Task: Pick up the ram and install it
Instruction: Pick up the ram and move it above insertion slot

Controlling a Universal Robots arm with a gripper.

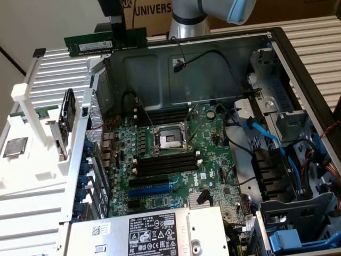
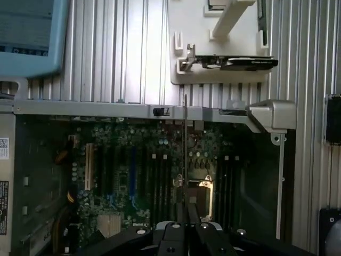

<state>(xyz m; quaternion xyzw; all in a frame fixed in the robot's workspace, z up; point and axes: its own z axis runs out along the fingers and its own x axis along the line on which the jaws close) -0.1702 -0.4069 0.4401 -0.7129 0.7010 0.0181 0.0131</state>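
Ram (image 1: 90, 44): in the air, clamped in the claw (image 1: 118, 41). The claw's fingers are pinched nearly together on the ram's upper edge, past its middle toward the exterior view's right, and they hold nothing else. The ram stands on edge with its label face toward the exterior camera. Its long axis is level, running left to right across the exterior view, parallel to the slots (image 1: 165, 162). From the wrist you see it edge-on, a thin line reaching away from the claw.

Case (image 1: 298, 64), near to far in the exterior view:
- Nearest you, the power supply (image 1: 154, 232).
- Behind it, the motherboard (image 1: 213, 160) lies flat, with the socket (image 1: 170, 140) between two banks of slots.
- Blue cables (image 1: 266, 140) lie on the exterior view's right.
- At the far wall (image 1: 213, 74), the ram hangs just above the rim at its left end, not seated in any slot.

Outside the case, on the exterior view's left, a white tray (image 1: 32, 176) holds a silver chip (image 1: 15, 146) lying flat, a dark card (image 1: 68, 114) on edge and a green board (image 1: 47, 111).

Farthest back you have the arm (image 1: 189, 18) and a box (image 1: 152, 10).
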